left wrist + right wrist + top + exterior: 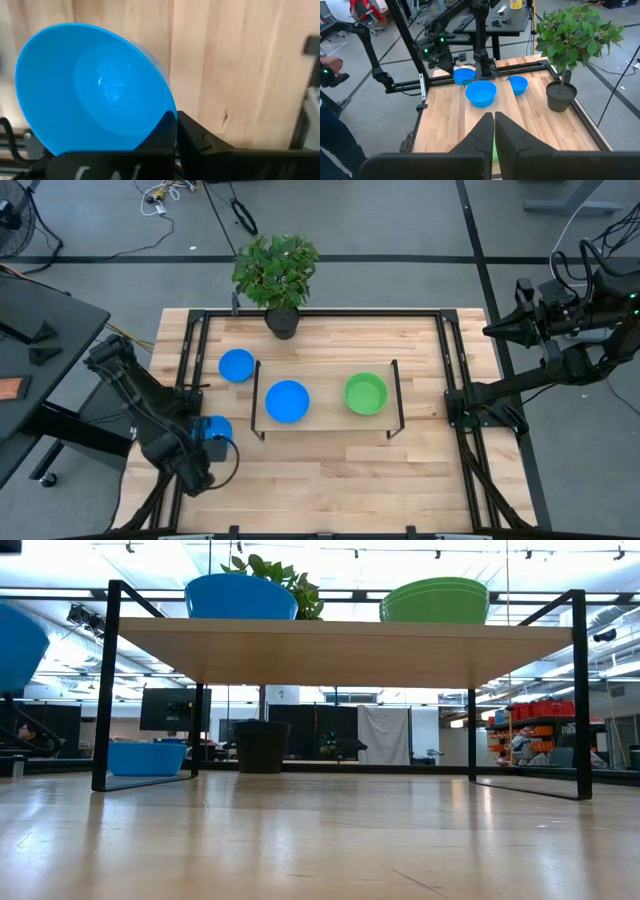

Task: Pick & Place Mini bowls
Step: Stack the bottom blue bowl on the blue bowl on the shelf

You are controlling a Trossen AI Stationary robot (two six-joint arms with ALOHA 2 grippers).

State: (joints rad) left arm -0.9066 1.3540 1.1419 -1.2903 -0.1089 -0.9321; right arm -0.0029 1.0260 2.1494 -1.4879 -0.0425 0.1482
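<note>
My left gripper (207,442) is shut on a blue mini bowl (95,87) near the table's left edge; the low view shows this bowl (18,645) lifted off the table. A second blue bowl (287,401) and a green bowl (366,393) sit on top of a small black-framed wooden rack (330,425). A third blue bowl (237,365) rests on the table at the rack's far left corner. My right gripper (494,122) is shut and empty, held beyond the table's right edge (492,330). My left gripper pinches the blue bowl's rim and wall (167,116) between its two fingers, one finger (160,132) on the inner side and the other outside. The bowl is lifted clear of the table and tilted, its opening turned toward the wrist.
A leafy plant in a dark pot (278,280) stands at the table's far edge, behind the rack. Black frame rails (190,350) run along the table's left and right sides. Bare wood lies in front of the rack (330,480).
</note>
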